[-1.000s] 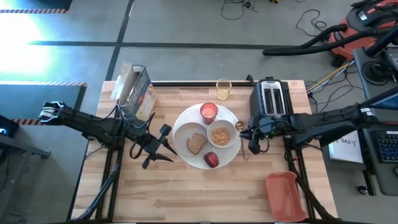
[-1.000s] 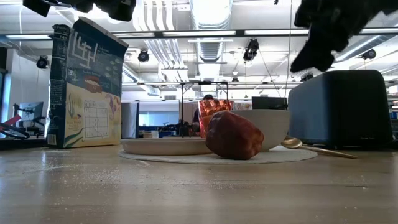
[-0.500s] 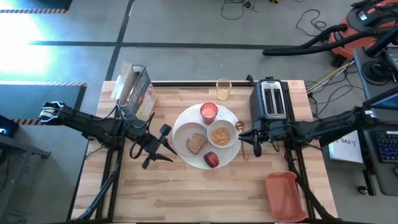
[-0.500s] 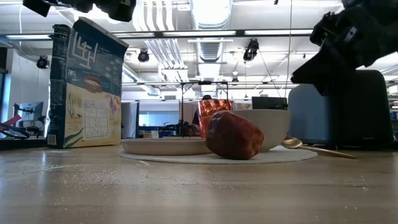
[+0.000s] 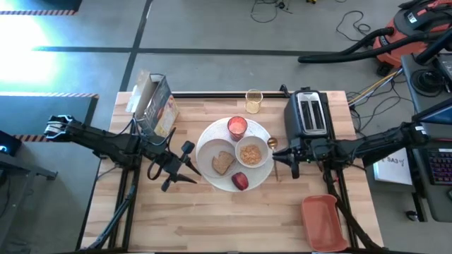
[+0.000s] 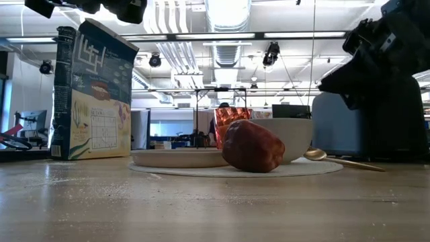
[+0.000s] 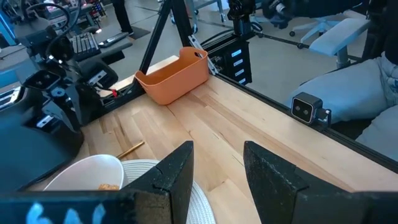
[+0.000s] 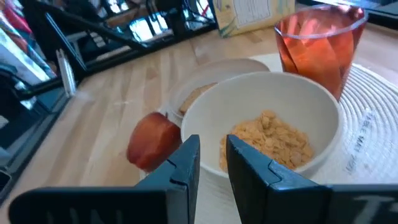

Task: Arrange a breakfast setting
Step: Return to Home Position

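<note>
The large round white plate [image 5: 212, 144] lies mid-table on a pale mat. On it is the brown toast [image 5: 224, 162]; on the mat are the red fruit [image 5: 240, 181], the white bowl [image 5: 251, 153] with cereal, and the red cup [image 5: 237, 127]. The gold spoon [image 5: 275, 161] lies on the table along the mat's right side. The clear glass [image 5: 253, 101] stands beyond the plate. My right gripper [image 5: 284, 161] hovers just right of the spoon, narrowly open and empty, facing the bowl [image 8: 267, 124]. My left gripper [image 5: 189, 166] waits left of the plate, open and empty.
A cereal box [image 5: 154, 106] stands at the far left. A black toaster [image 5: 308, 113] stands at the far right, behind my right arm. An orange bin [image 5: 323, 222] sits at the near right corner. Bare wood lies along the near edge.
My right gripper has turned and sunk a little. The spoon and the rest of the setting have kept still.
</note>
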Available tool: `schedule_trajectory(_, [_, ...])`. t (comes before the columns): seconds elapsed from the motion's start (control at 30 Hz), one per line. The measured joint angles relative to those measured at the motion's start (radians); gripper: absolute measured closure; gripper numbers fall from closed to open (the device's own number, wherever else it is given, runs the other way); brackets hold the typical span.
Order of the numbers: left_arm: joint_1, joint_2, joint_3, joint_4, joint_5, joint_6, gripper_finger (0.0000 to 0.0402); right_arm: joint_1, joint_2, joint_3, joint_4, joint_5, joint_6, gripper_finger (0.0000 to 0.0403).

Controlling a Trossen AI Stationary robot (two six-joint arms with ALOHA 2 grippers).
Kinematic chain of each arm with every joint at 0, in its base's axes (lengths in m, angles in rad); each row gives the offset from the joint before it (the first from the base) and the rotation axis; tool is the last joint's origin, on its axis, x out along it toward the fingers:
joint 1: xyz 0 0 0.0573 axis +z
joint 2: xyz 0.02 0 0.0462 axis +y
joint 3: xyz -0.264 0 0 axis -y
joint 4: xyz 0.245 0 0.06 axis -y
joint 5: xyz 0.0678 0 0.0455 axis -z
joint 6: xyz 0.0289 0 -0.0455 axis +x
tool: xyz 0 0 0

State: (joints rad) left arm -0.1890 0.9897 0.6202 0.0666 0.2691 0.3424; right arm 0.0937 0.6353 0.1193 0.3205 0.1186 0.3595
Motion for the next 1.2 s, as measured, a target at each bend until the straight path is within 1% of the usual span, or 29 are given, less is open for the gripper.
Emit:
schedule_trajectory(0.1, [0.0, 0.0, 0.0, 0.0, 0.0, 0.0, 0.0277, -0.002, 0.0, 0.0, 0.047, -0.053, -0.001, 0.0335])
schedule_trajectory(0.27, [0.002, 0.0, 0.0, -0.001, 0.0, 0.0, 0.0277, 0.0, 0.001, -0.008, 0.054, -0.224, 0.041, 0.0335])
schedule_trajectory(0.37, [0.006, 0.0, 0.006, 0.004, -0.01, 0.0, 0.0277, 0.001, 0.001, -0.01, 0.054, -0.272, 0.05, 0.0335])
schedule_trajectory(0.47, [0.008, -0.015, 0.006, -0.003, -0.016, 0.0, 0.0277, 0.002, 0.001, -0.011, 0.054, -0.276, 0.034, 0.0335])
schedule_trajectory(0.6, [0.008, -0.08, 0.003, -0.002, -0.025, 0.0, 0.0277, 0.002, 0.002, -0.011, 0.055, -0.276, 0.023, 0.0335])
schedule_trajectory(0.77, [0.008, -0.214, -0.021, 0.003, -0.025, 0.0, 0.0277, 0.002, 0.002, -0.011, 0.06, -0.276, 0.023, 0.0335])
schedule_trajectory(0.97, [0.008, -0.392, -0.082, 0.002, -0.025, 0.0, 0.0277, 0.002, 0.002, -0.011, 0.059, -0.276, 0.023, 0.0335])
schedule_trajectory(1.2, [0.008, -0.52, -0.161, -0.002, -0.026, 0.0, 0.0277, 0.002, 0.002, -0.011, 0.059, -0.275, 0.023, 0.0335])
